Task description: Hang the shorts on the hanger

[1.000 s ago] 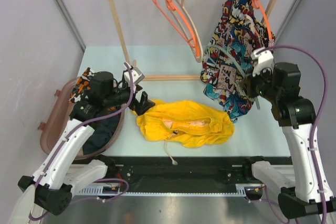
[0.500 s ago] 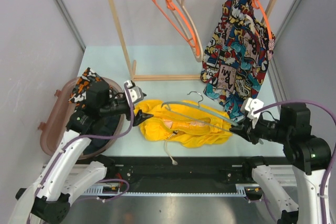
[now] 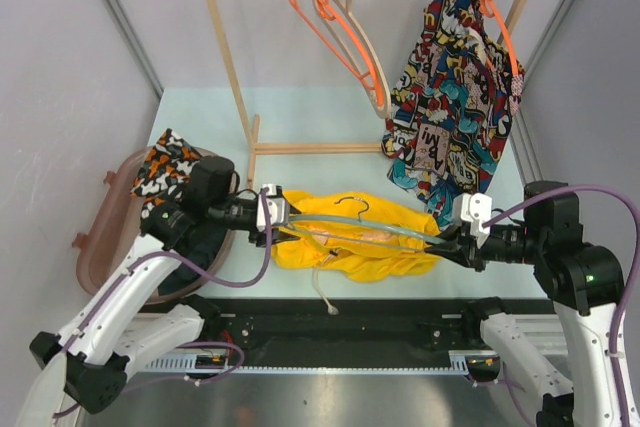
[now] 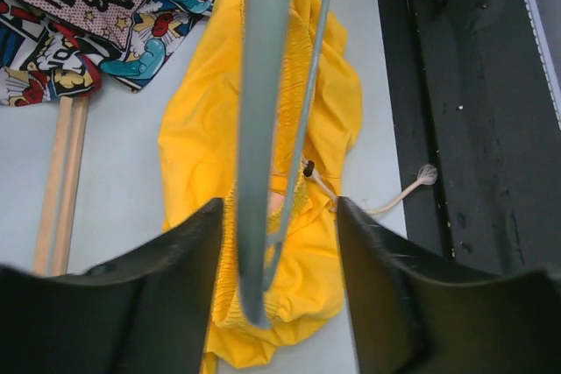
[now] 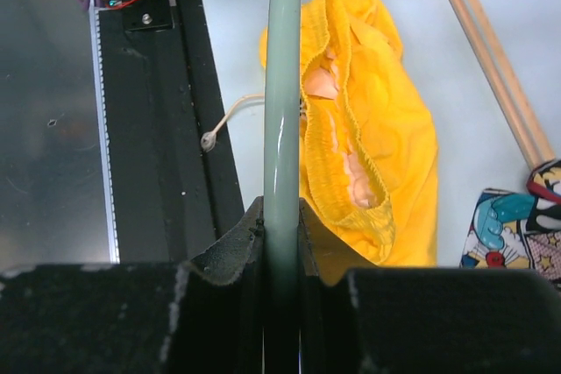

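The yellow shorts (image 3: 400,247) lie crumpled on the table between the arms, waistband open, and show in the left wrist view (image 4: 197,146) and the right wrist view (image 5: 386,102). The mint-green hanger (image 3: 360,230) is held level well above them, hook (image 3: 350,203) pointing away. My right gripper (image 3: 447,245) is shut on its right end (image 5: 282,111). My left gripper (image 3: 277,227) is open, with the hanger's left end (image 4: 259,129) between its jaws, closer to the left finger. The whitish drawstring (image 3: 325,297) trails toward the near edge.
A wooden rack (image 3: 232,77) stands at the back with orange hangers (image 3: 330,22), a beige hanger (image 3: 366,57) and the comic-print garment (image 3: 450,97). A brown basket (image 3: 95,247) with patterned cloth (image 3: 165,165) sits at the left. A black rail (image 3: 350,332) runs along the near edge.
My right arm has moved toward the near edge, holding the hanger over the shorts. My left gripper has moved right, so its open jaws now stand around the hanger's left end.
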Robot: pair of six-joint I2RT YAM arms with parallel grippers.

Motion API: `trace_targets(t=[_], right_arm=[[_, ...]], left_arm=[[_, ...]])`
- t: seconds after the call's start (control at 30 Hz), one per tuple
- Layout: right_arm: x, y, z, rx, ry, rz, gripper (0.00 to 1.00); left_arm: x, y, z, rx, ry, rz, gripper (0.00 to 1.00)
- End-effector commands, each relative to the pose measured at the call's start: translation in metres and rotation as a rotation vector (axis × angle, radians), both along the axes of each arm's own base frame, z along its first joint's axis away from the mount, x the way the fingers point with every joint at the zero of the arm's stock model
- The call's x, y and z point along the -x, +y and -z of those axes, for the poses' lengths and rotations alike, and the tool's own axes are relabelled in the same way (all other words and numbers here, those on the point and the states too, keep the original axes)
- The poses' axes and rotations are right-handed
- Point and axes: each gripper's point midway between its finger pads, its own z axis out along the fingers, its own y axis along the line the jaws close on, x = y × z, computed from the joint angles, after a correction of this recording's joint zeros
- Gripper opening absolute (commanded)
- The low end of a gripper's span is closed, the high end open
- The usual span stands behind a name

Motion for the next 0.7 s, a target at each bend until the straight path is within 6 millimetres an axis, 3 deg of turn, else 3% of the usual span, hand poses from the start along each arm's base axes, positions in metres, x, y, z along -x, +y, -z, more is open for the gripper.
trace_targets(t=[0.0, 0.03, 0.1, 0.13, 0.2, 0.23, 0.27, 0.33, 0.43, 0.5, 0.67], right_arm=[[-0.004, 0.010, -0.011, -0.009, -0.091, -0.083, 0.00], [-0.007, 0.008, -0.008, 0.009, -0.092, -0.074, 0.00], [-0.012, 0.011, -0.003, 0.030, -0.060, -0.074, 0.00], [-0.019, 0.008, 0.001, 0.056, -0.049, -0.042, 0.06], [-0.032, 0.014, 0.005, 0.067, 0.009, -0.011, 0.22], [-0.041, 0.014, 0.008, 0.090, 0.014, 0.020, 0.45], [-0.046, 0.017, 0.007, 0.090, 0.001, 0.023, 0.55], [-0.045, 0.030, 0.010, 0.116, 0.002, -0.009, 0.69], [-0.054, 0.050, 0.008, 0.133, -0.026, -0.027, 0.74], [-0.046, 0.072, 0.007, 0.132, -0.020, -0.083, 0.73], [-0.056, 0.101, 0.006, 0.107, -0.017, -0.105, 0.62]], left_arm=[[-0.004, -0.012, 0.001, 0.015, 0.013, 0.035, 0.49], [-0.001, -0.012, 0.002, 0.010, 0.027, 0.046, 0.32], [0.002, -0.012, 0.008, -0.003, 0.051, 0.052, 0.11], [0.001, -0.011, 0.009, -0.005, 0.058, 0.037, 0.00], [-0.002, -0.011, 0.014, -0.004, 0.059, 0.010, 0.00], [-0.004, -0.009, 0.016, -0.007, 0.059, -0.015, 0.00], [-0.006, -0.008, 0.017, -0.009, 0.056, -0.031, 0.00], [-0.010, -0.008, 0.022, -0.021, 0.060, -0.050, 0.00], [-0.013, -0.008, 0.027, -0.049, 0.069, -0.073, 0.00], [-0.016, -0.009, 0.028, -0.059, 0.071, -0.089, 0.00], [-0.018, -0.010, 0.033, -0.078, 0.058, -0.105, 0.00]])
